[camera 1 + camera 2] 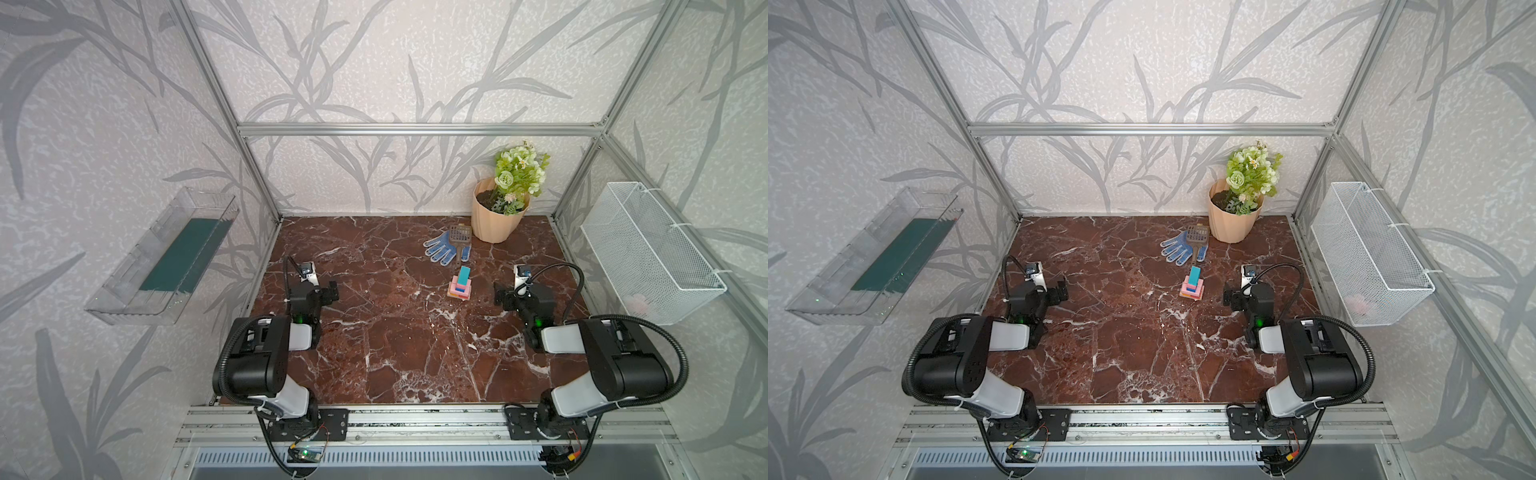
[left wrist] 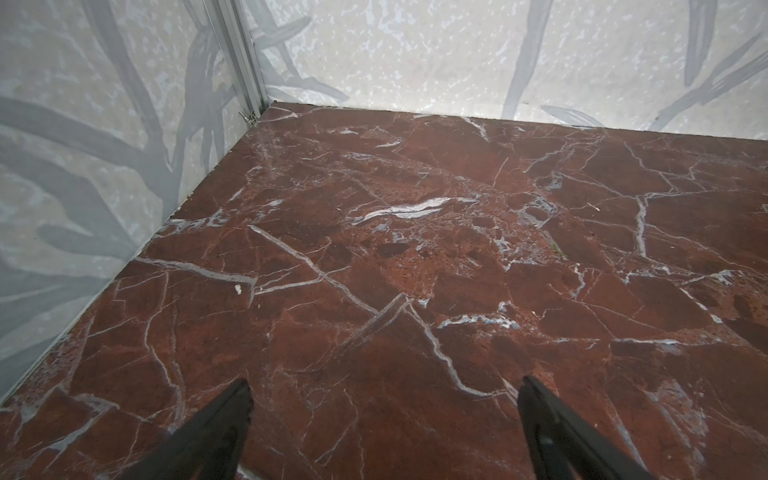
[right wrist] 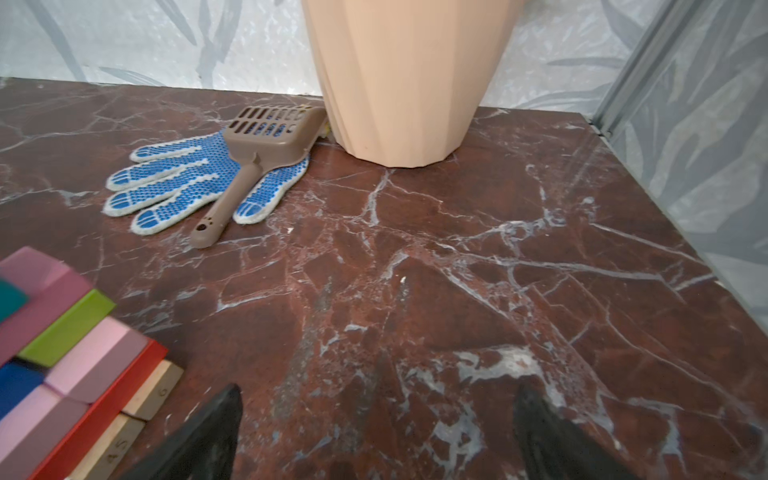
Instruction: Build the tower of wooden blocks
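Two tools: the left tool [image 1: 333, 289] and the right tool [image 1: 498, 294] both stand wide open and hold nothing.
Left tool: it hangs low over bare table [image 1: 395, 353] at the left side, well apart from the tower [image 1: 460, 285]. Its wrist view shows only marble between the spread jaws.
Right tool: it sits just beside the tower, on the tower's right, and does not touch it. Its wrist view shows nothing between the jaws.
Tower: it stands on the table right of centre, between the right tool and the glove [image 1: 442, 248], clear of both.
Layers: in the right wrist view, tan blocks [image 3: 154, 390] lie at the bottom with a red block [image 3: 109, 398] on them. Above come pink blocks [image 3: 96, 358] with a blue block [image 3: 16, 381] and a green block [image 3: 68, 326] among them. A teal block [image 1: 464, 273] is on top.
Loose blocks: none shows on the table in either top view.
Progress: the tower looks finished or very nearly so, since every block in sight is already stacked.
Left to do: probably nothing more than keeping the right tool clear, because a nudge from so close could topple the stack.
Other things: a scoop [image 1: 459, 236] lies across the glove, and a pot [image 1: 496, 222] of flowers stands in the back right corner.
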